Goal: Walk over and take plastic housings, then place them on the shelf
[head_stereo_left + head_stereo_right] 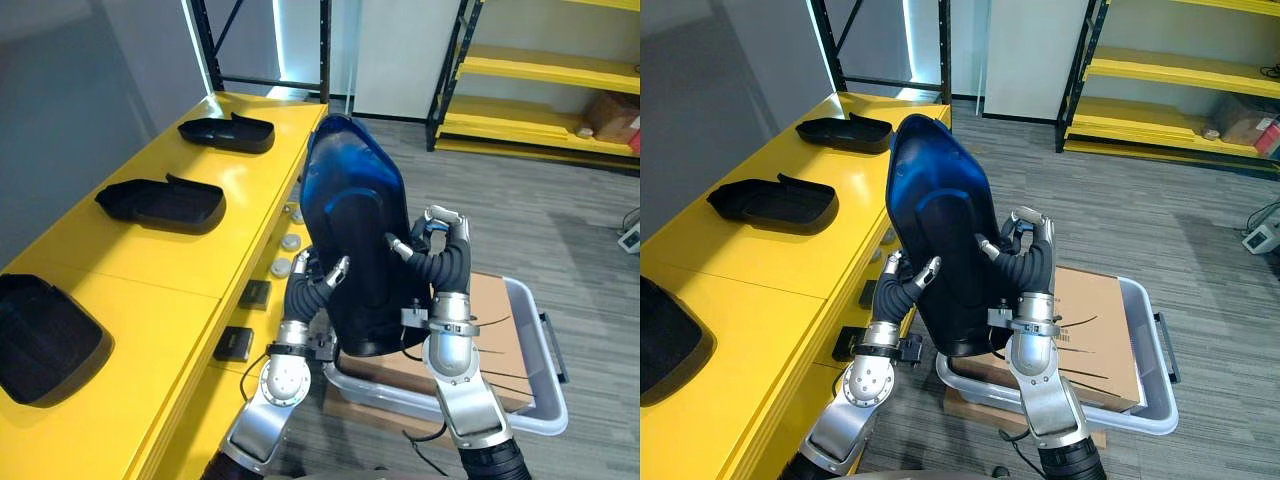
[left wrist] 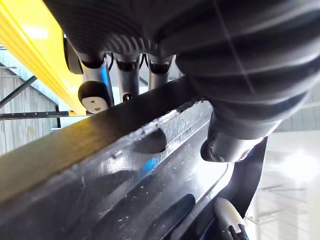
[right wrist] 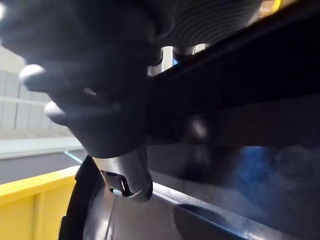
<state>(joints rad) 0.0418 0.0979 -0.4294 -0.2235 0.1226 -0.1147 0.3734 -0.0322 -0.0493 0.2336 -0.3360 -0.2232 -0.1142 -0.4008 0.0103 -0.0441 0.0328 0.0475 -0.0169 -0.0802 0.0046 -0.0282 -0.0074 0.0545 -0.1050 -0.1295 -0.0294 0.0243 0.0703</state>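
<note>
The robot carries a large glossy blue-black housing (image 1: 355,230) upright between both arms, above a grey tote (image 1: 545,400) that has a cardboard box (image 1: 500,330) in it. The left robot hand (image 1: 318,280) hooks its fingers (image 2: 95,90) over the shell's left rim, with the thumb pressing the inner face. The right robot hand (image 1: 445,245) wraps the opposite rim; its wrist view is dark, so the thumb seems to bear on the inside, but I can't be sure. A grip on both edges suits a wide, slippery shell and probably keeps it from twisting.

The yellow shelf (image 1: 200,265) runs along the robot's left, its front edge just beside the left arm. Three black housings lie on it, well apart: a far housing (image 1: 226,132), a middle housing (image 1: 160,203) and a near housing (image 1: 45,340). Bare yellow between the middle and near ones looks like the likeliest landing place. The carried shell stands tall, so I judge it must swing left and tip flat, clearing the shelf edge and both neighbours.
</note>
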